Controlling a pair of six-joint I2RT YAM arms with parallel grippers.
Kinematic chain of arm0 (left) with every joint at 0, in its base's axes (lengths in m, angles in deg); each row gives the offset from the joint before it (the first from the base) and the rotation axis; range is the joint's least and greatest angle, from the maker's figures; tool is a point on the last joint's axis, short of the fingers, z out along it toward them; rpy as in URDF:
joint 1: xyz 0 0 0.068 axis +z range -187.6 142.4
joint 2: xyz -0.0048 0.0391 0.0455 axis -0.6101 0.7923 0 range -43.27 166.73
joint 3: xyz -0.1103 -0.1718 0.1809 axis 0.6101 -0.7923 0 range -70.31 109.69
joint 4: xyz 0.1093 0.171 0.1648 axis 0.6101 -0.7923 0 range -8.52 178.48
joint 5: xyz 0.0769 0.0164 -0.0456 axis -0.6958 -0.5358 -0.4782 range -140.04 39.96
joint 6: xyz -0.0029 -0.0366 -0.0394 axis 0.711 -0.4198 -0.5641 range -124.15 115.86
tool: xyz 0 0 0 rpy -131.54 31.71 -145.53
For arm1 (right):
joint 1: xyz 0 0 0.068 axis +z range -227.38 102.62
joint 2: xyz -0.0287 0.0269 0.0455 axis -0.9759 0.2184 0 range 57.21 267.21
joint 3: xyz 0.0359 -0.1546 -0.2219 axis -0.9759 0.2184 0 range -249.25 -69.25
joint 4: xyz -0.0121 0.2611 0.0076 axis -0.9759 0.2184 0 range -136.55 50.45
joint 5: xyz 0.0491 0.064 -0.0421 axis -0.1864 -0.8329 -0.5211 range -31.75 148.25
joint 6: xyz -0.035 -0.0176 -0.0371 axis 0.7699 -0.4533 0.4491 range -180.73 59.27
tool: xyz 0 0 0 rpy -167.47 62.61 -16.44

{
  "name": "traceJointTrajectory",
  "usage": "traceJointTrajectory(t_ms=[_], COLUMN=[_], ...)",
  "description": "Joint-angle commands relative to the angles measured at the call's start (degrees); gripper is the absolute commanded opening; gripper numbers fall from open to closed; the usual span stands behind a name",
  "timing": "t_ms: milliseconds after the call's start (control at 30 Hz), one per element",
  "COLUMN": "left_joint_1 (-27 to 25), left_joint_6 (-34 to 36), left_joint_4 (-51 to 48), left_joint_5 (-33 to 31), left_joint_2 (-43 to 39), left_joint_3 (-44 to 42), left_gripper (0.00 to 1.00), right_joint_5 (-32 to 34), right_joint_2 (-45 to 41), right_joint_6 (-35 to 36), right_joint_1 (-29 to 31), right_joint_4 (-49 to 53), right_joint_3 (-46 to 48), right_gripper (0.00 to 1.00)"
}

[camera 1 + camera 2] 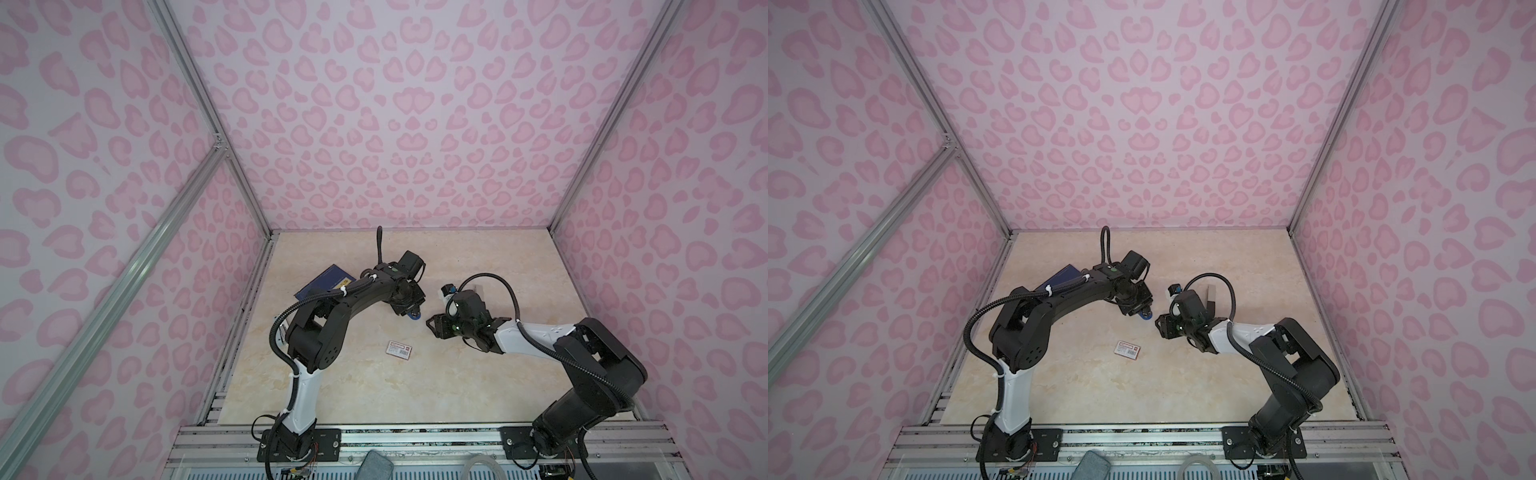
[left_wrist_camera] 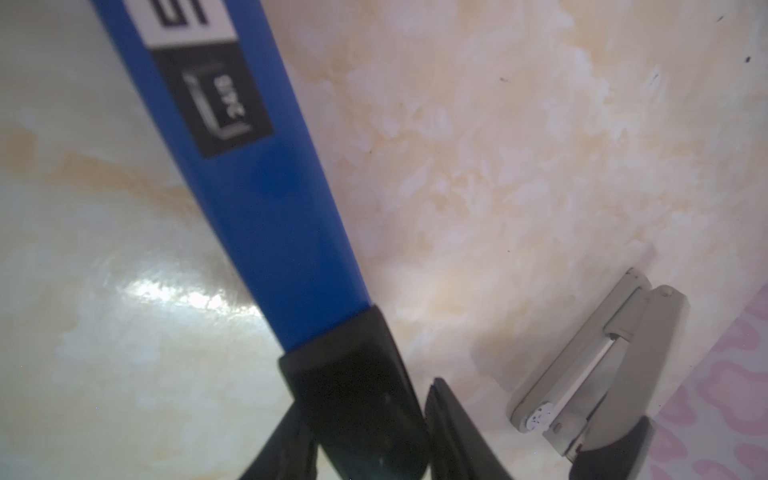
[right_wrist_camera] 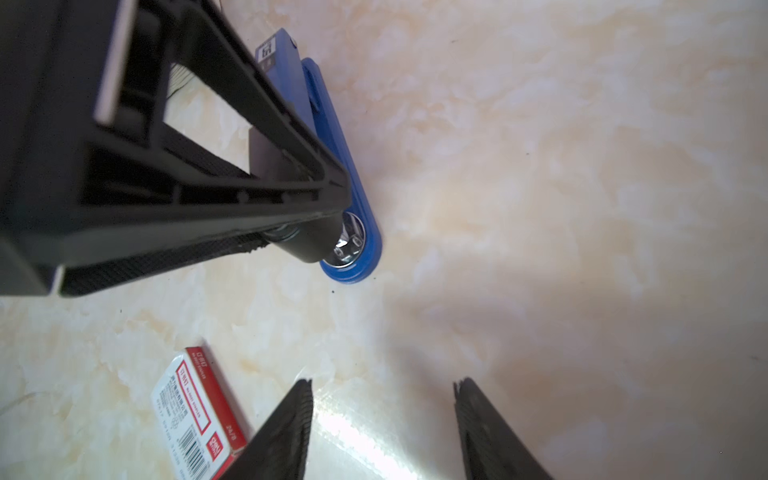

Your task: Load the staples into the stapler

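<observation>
The stapler [image 2: 257,187] is blue with a black front end and lies mid-table. A little of it shows under my left gripper [image 1: 409,313] in both top views. In the left wrist view the left gripper [image 2: 365,395] has its jaws against both sides of that black end. The right wrist view shows the stapler's blue base [image 3: 332,145] and metal anvil. The staples box [image 1: 399,349], white with a red label and barcode, lies flat and closed nearer the front, so the strips are hidden. My right gripper [image 3: 382,399] hovers open and empty, with the box [image 3: 195,415] just beside one finger.
A dark blue booklet [image 1: 324,282] lies at the back left, partly under the left arm. A grey metal stapler-like tool [image 2: 602,361] lies near the pink wall, to the right of the stapler. Pink patterned walls close in the table on three sides.
</observation>
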Motion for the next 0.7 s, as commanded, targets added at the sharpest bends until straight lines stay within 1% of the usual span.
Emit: traceJointTrajectory(t_ms=[0,33,167,267,400,500,567,600,667], left_joint_1=[0.01,0.01,0.01,0.01,0.10,0.10,0.10,0.10,0.10], left_joint_6=[-0.65,-0.55,-0.36,-0.09,0.03,0.39,0.67,0.68,1.08], left_joint_4=[-0.82,-0.79,-0.81,-0.88,-0.86,-0.91,-0.85,-0.87,-0.97], left_joint_5=[1.23,1.26,1.45,1.77,1.17,1.72,1.80,1.77,2.03], left_joint_2=[-0.29,-0.47,-1.29,-1.90,-2.74,-2.56,-2.40,-2.31,-2.06], left_joint_3=[-0.14,-0.30,-1.11,-1.55,-2.26,-2.13,-2.08,-2.08,-2.00], left_gripper=[0.44,0.41,0.40,0.47,0.47,0.43,0.37,0.32,0.30], right_joint_5=[0.66,0.91,1.23,1.78,2.53,2.72,2.86,2.96,3.06], right_joint_2=[1.12,1.55,2.98,3.36,3.45,3.62,3.71,3.71,3.71], right_joint_6=[-0.13,-0.25,-0.86,-0.88,-0.88,-1.06,-1.04,-1.10,-1.14], right_joint_1=[0.88,1.25,1.95,2.39,2.65,2.81,2.98,3.08,3.27], right_joint_4=[-2.34,-2.93,-4.21,-4.88,-5.85,-6.24,-6.25,-6.33,-6.55], right_joint_3=[0.13,0.05,-0.46,-0.58,-0.25,-0.05,-0.05,-0.05,0.12], right_gripper=[0.57,0.57,0.56,0.56,0.56,0.56,0.56,0.56,0.56])
